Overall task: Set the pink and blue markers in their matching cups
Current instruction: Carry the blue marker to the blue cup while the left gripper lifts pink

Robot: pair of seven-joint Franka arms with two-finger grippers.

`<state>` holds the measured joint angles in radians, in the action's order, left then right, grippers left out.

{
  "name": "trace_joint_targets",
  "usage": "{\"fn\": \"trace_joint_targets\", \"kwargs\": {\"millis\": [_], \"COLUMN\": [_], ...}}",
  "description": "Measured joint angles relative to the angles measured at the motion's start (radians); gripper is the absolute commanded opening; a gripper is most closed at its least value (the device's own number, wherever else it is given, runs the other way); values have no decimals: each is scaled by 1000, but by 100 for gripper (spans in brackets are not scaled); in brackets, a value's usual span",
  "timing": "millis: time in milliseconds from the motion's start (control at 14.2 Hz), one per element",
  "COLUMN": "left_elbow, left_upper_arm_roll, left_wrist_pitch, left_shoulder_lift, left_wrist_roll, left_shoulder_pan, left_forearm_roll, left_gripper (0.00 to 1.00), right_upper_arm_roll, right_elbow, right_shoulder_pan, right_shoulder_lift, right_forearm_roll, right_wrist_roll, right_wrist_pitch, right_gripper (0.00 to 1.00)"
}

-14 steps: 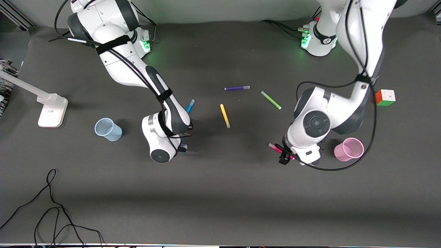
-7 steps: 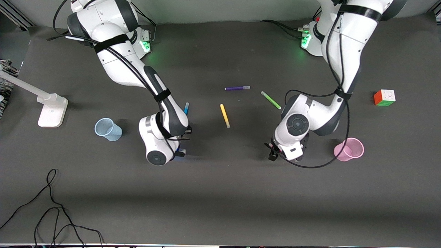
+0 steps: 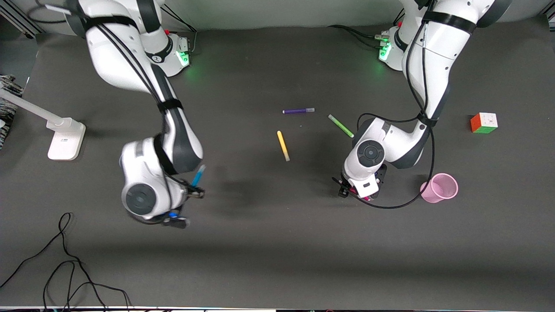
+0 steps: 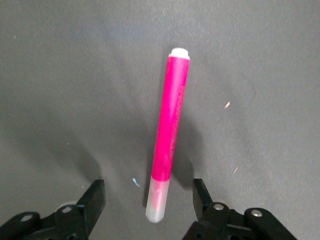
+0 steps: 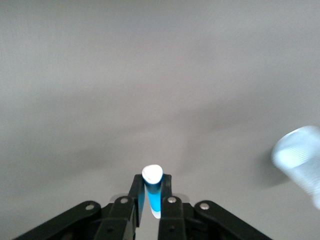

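White arms, black cables, black fingers [image 4: 95, 200]

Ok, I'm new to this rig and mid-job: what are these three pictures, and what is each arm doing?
A white right arm and left arm work at a dark table. The wide picture comes from a high camera facing them; the other two come from a camera on each arm's wrist. The right end effector is shut on the bright blue marker, lifted above the table, and the pale blue translucent plastic cup shows in its wrist view. The left end effector is open, its fingers on either side of the magenta-pink marker, which lies flat on the table near the pale pink translucent plastic cup. Also on the table: a purple pen, a yellow pen, a green pen and a coloured puzzle cube.
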<state>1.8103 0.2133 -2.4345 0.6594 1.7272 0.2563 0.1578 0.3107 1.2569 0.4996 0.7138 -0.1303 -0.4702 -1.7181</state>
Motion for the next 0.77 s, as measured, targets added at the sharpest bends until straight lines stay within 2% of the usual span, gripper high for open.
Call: {"fn": "trace_joint_targets", "kwargs": {"millis": [141, 211, 352, 422, 562, 773], "left_elbow": [1, 1, 0, -1, -1, -5], "left_upper_arm_roll": [-13, -16, -17, -17, -17, -17], "left_wrist_pitch": [-15, -18, -26, -31, -32, -32], "left_shoulder_lift": [3, 5, 7, 7, 7, 6], "left_wrist_roll": [0, 0, 0, 0, 1, 1], "left_shoulder_pan": [0, 0, 0, 0, 0, -1], "left_forearm_roll": [2, 4, 4, 5, 5, 6], "left_gripper": [34, 22, 4, 0, 0, 0], "right_upper_arm_roll": [59, 85, 120, 136, 165, 181], "right_elbow": [63, 124, 295, 405, 617, 825], "right_shoulder_pan": [-2, -4, -8, -9, -9, -9], "right_shoulder_lift": [-69, -116, -241, -322, -482, -644], "right_forearm_roll": [56, 82, 141, 167, 201, 266], "right_wrist_roll": [0, 1, 1, 5, 35, 64], "right_wrist_pitch": [-96, -164, -321, -407, -512, -548], "right_gripper": [0, 0, 0, 0, 0, 0]}}
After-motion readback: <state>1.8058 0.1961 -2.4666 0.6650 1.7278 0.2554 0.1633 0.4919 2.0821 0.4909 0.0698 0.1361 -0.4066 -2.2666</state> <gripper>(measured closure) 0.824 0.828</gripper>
